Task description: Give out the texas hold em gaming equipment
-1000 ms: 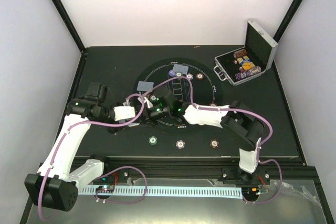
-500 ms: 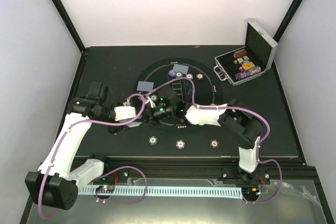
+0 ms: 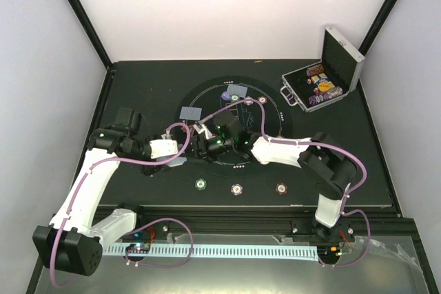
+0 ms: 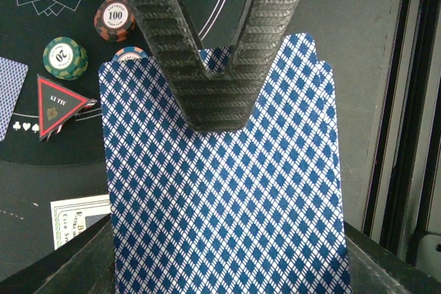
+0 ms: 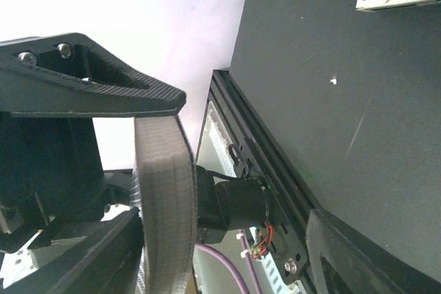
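A black desk [image 3: 138, 87] sits between pale walls [image 3: 220, 5]. The left jaws are shut tight on a pack of blue-backed cards [image 4: 227, 204], near the left edge of the round mat [image 3: 207, 96]. The right jaws sit around the pack's edge; I cannot tell if they squeeze.

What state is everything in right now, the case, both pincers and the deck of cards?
Silver case: open, lid up, chips inside.
Left pincer: shut on the card deck.
Card deck: held, backs toward the left wrist camera.
Right pincer: jaws either side of the deck's edge, grip unclear.
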You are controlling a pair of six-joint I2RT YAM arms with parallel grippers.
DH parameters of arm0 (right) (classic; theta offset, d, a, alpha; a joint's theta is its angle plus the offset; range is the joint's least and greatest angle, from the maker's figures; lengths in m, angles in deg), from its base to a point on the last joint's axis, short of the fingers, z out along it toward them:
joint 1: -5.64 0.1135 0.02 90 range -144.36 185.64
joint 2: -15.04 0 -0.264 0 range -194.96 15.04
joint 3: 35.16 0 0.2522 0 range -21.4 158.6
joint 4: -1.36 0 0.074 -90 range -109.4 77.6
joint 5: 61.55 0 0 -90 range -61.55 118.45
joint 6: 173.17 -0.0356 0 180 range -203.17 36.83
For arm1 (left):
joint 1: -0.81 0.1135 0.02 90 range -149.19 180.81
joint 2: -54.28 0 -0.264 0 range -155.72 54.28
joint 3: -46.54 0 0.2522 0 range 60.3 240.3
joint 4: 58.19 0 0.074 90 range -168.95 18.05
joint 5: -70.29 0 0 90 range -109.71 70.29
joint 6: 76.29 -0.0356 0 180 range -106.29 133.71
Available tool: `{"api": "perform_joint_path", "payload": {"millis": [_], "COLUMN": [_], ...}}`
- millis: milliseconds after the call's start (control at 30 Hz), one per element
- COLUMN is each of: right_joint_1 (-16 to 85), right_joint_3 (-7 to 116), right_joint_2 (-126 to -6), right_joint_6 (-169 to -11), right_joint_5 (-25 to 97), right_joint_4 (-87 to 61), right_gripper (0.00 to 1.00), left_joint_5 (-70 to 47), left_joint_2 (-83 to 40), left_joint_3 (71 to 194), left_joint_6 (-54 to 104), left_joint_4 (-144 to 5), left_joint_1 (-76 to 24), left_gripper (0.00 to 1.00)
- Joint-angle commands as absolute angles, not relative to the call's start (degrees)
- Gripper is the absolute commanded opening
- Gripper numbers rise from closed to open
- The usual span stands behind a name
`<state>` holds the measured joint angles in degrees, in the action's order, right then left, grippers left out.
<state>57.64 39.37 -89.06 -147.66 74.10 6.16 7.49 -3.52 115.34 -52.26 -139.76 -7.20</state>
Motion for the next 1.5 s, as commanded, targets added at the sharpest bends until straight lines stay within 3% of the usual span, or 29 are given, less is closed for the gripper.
{"api": "perform_joint_path", "payload": {"millis": [0,100,367,1100,1467], "right_joint_1": [58.78,60.98,62.5,56.78,61.87], "right_joint_3": [40.51,43.6,46.82,34.88,44.13], "right_joint_2": [-88.23,-90.33,-95.26,-90.63,-91.21], "right_joint_6": [-146.01,-146.68,-147.76,-146.54,-155.17], "right_joint_5": [72.23,72.74,72.09,68.96,70.71], "right_joint_4": [1.41,2.41,2.43,0.84,10.36], "right_gripper": [0.71,0.76,0.74,0.63,0.74], "left_joint_5": [8.93,9.87,11.22,11.67,15.37], "left_joint_2": [-2.4,-2.17,-1.5,-0.65,0.03], "left_joint_3": [117.4,117.27,117.39,118.58,117.31], "left_joint_6": [-53.48,-53.44,-53.66,-53.7,-52.64], "left_joint_4": [-140.38,-140.32,-140.58,-141.65,-139.64], "left_joint_1": [-7.1,-7.11,-7.1,-7.12,-7.54], "left_gripper": [0.02,0.02,0.02,0.02,0.01]}}
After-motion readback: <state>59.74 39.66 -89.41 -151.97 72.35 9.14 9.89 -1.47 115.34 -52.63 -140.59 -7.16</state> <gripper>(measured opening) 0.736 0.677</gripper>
